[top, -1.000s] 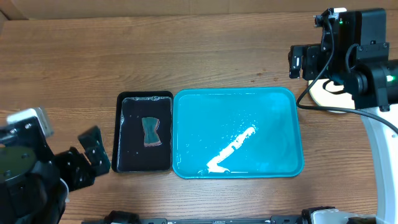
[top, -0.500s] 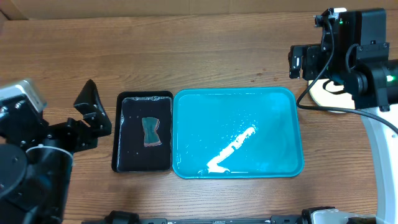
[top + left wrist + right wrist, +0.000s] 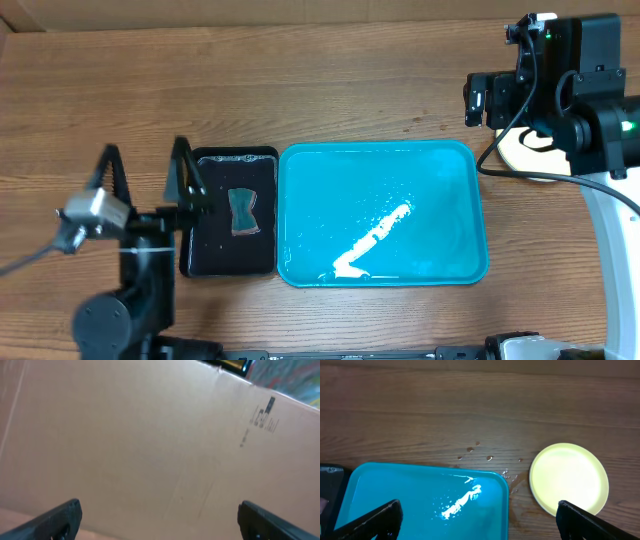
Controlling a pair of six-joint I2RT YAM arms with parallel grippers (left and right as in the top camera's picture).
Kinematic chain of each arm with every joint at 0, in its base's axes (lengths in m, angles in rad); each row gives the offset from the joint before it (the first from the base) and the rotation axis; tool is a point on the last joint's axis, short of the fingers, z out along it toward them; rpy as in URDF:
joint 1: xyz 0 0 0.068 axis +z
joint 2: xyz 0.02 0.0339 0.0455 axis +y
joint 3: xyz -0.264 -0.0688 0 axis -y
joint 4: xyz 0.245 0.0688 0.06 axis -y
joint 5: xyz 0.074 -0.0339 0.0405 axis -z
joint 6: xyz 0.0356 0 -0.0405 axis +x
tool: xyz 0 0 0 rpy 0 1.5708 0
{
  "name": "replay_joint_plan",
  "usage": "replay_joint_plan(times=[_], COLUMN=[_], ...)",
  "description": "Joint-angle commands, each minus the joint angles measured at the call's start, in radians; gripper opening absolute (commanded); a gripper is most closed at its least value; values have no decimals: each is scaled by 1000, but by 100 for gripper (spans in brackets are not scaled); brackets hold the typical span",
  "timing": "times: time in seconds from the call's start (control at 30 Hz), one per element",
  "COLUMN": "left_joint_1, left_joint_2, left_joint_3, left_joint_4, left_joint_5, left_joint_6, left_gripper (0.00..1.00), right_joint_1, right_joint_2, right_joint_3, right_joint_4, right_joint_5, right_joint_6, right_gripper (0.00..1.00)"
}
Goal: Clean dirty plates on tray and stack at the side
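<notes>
**Left claw and right claw spread wide, both empty**

Overhead: the left claw stands over the wooden table, just left of the black tray. Its two fingers are far apart with nothing between them. A dark sponge lies in the black tray. The turquoise tray sits touching the black tray's right side, wet-looking, with a white streak across it. The right claw hangs above the table beyond the tray's far right corner. A pale yellow plate shows partly beneath that arm.

Left wrist: the fingertips sit at the two lower corners, wide apart, facing a plain cardboard wall.

Right wrist: the fingertips are equally wide apart and grip nothing. The plate lies on the table just right of the tray's corner, not touching it. Water drops dot the wood nearby.
</notes>
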Motion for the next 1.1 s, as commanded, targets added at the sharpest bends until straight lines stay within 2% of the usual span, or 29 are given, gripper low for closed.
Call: replay_joint_plan(times=[0.0, 0.37, 0.67, 1.07], left_joint_1=[28, 79, 111, 172], left_joint_2=[-105, -372, -438, -438], left_joint_3=[-132, -347, -418, -587], left_joint_4=[66, 81, 85, 167], left_joint_5=[23, 23, 23, 23], left_joint_6=[-95, -111, -111, -308], left_gripper=[100, 99, 100, 100], right_joint_1=[1, 1, 1, 1], right_joint_2=[-12, -12, -12, -12], right_joint_3=[16, 16, 16, 16], right_joint_4=[5, 5, 5, 5], right_joint_5=[6, 6, 6, 6], right_joint_6=[-7, -7, -7, -7], right_gripper=[100, 100, 100, 100])
